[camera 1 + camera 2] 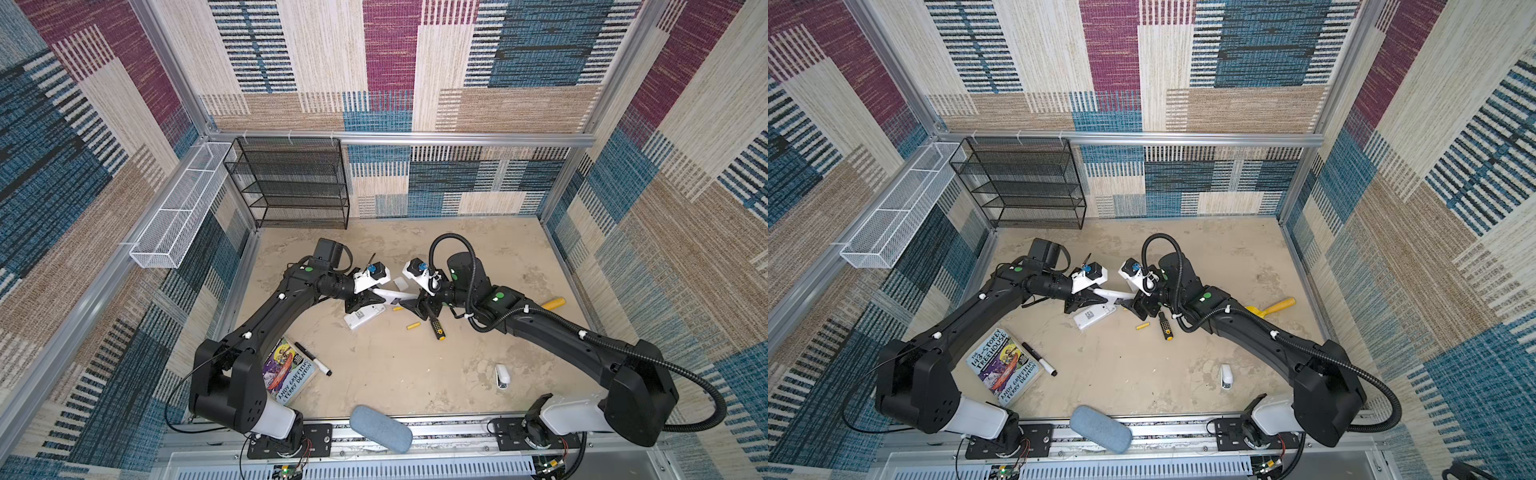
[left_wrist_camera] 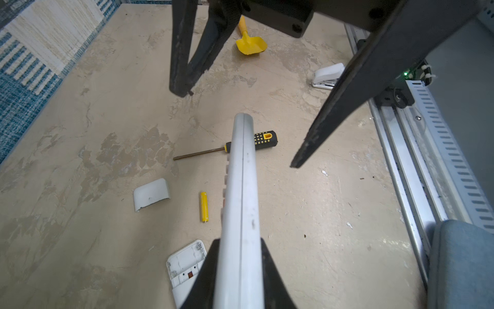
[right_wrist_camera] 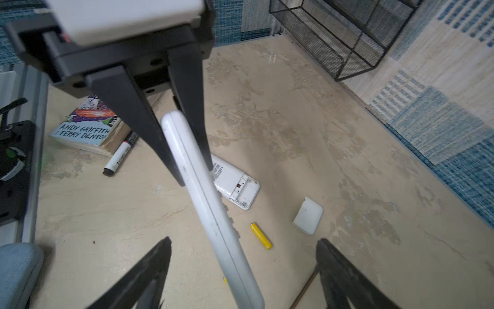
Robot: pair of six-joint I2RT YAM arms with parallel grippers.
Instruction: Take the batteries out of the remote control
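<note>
With left gripper [image 2: 239,248] clenched on the raised remote [image 2: 242,174] and right gripper [image 2: 239,128] spread wide around its far end, pinch the battery [image 2: 204,206] lying on the table [image 2: 320,227] near the cover [image 2: 151,194] across its middle — probably light, stiff, slick, apt to roll.

The only print I can read from here is on the book [image 1: 1003,365] lying on the counter [image 1: 1142,374]. Its cover says "THE 143-STOREY TREEHOUSE" and, lower down, "ANDY GRIFFITHS" and "TERRY DENTON". The white remote [image 3: 235,184] lying flat carries a label of fine print, and the marker [image 3: 120,157] has lettering, both too small for me to read.
</note>
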